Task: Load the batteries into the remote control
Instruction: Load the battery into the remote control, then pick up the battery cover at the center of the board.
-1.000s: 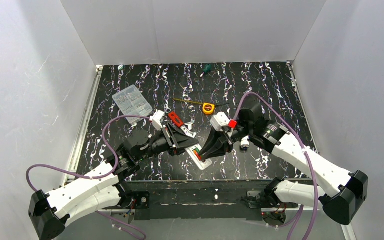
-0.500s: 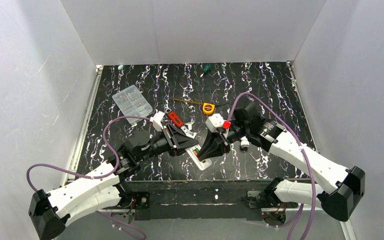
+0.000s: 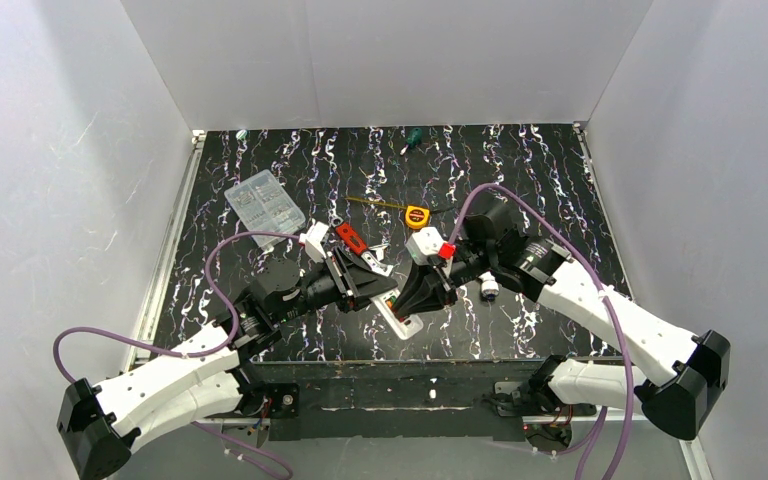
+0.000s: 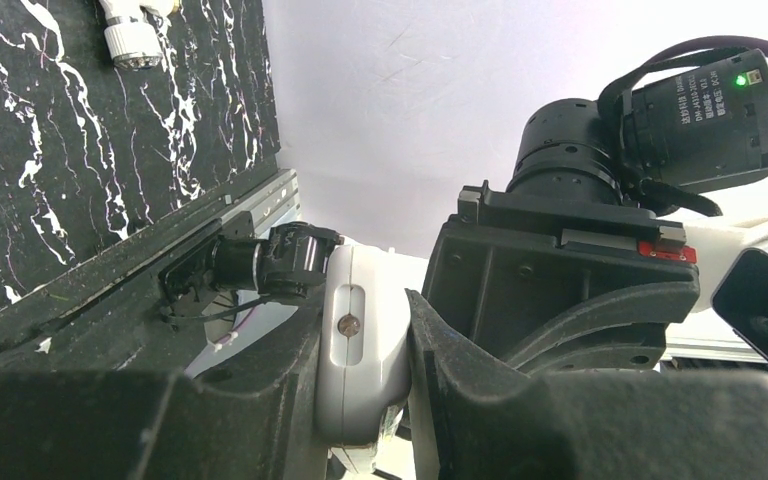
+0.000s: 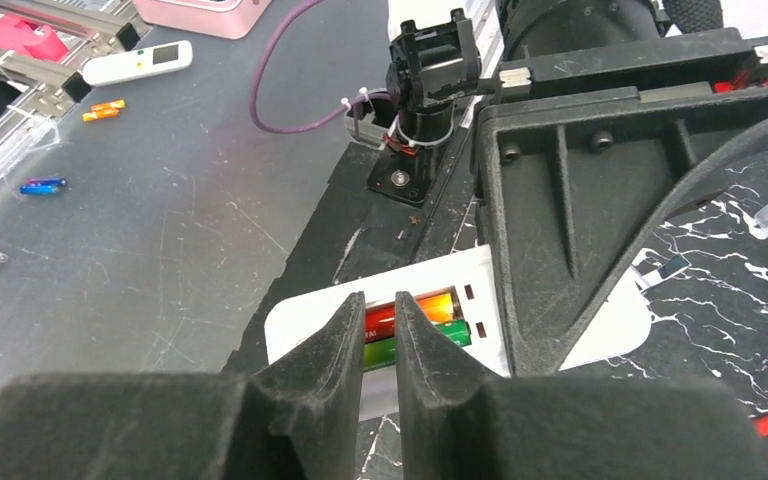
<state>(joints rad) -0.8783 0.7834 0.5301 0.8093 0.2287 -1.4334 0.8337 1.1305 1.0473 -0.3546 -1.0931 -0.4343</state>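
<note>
The batteries [image 5: 415,318] sit side by side in the bay of the remote control [image 5: 305,312], their long axes running crosswise to the right fingers [image 5: 325,350]. Those fingers are poised right over them, nearly closed and gripping nothing. The left fingers [image 4: 480,390] clamp the remote, which is held up in the air above the surface [image 3: 530,180].
</note>
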